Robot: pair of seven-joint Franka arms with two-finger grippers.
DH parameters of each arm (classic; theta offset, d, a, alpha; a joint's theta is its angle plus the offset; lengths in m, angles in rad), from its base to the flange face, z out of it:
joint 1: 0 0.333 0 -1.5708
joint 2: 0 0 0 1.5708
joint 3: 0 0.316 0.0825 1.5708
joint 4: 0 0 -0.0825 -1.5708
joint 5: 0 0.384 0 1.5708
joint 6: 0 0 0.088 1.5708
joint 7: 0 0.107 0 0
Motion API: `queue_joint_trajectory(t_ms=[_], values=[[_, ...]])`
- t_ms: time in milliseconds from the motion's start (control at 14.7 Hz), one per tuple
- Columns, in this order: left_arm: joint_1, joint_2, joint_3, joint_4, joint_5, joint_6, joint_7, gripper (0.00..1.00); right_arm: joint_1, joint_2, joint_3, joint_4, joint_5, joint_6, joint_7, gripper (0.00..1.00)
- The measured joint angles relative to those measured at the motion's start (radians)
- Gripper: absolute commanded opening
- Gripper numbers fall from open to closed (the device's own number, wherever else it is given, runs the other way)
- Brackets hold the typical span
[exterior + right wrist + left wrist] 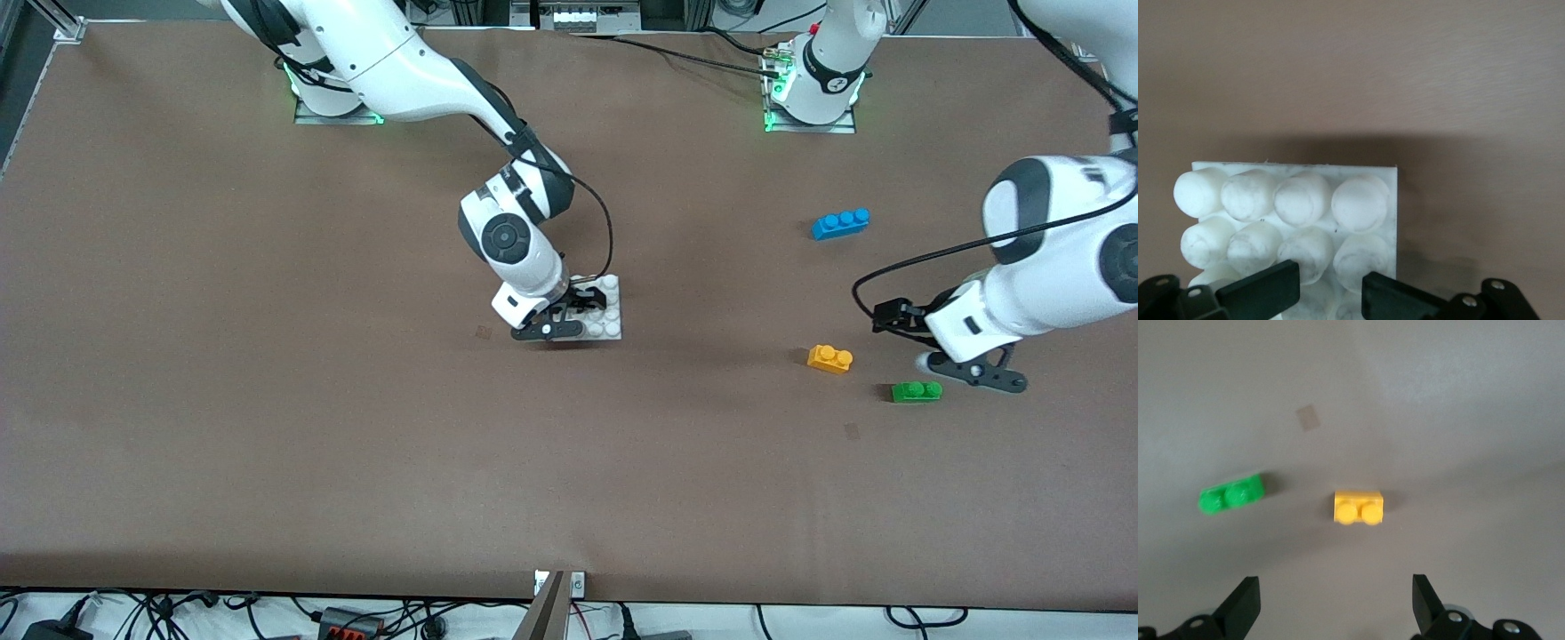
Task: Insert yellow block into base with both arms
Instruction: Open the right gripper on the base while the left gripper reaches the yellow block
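Observation:
The yellow block lies studs up on the brown table toward the left arm's end, and shows in the left wrist view too. My left gripper hangs open well above the table beside it, with nothing between its fingers. The white studded base lies flat near the table's middle. My right gripper is down on the base, half open at its edge. In the right wrist view the fingers stand apart near the edge of the base.
A green two-stud brick lies next to the left gripper, a little nearer the front camera than the yellow block. A blue three-stud brick lies farther back. Small tape marks dot the table.

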Motion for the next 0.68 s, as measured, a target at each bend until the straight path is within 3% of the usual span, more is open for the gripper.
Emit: queue_joint_trajectory(t_ms=[477, 682], values=[[0.000, 0.064, -0.011, -0.126, 0.003, 0.292, 0.087, 1.00, 0.019, 0.007, -0.001, 0.024, 0.000, 0.000, 0.003, 0.52], [0.001, 0.078, -0.011, -0.175, 0.003, 0.346, 0.059, 1.00, 0.012, -0.024, -0.012, 0.046, 0.000, -0.016, 0.003, 0.52]])
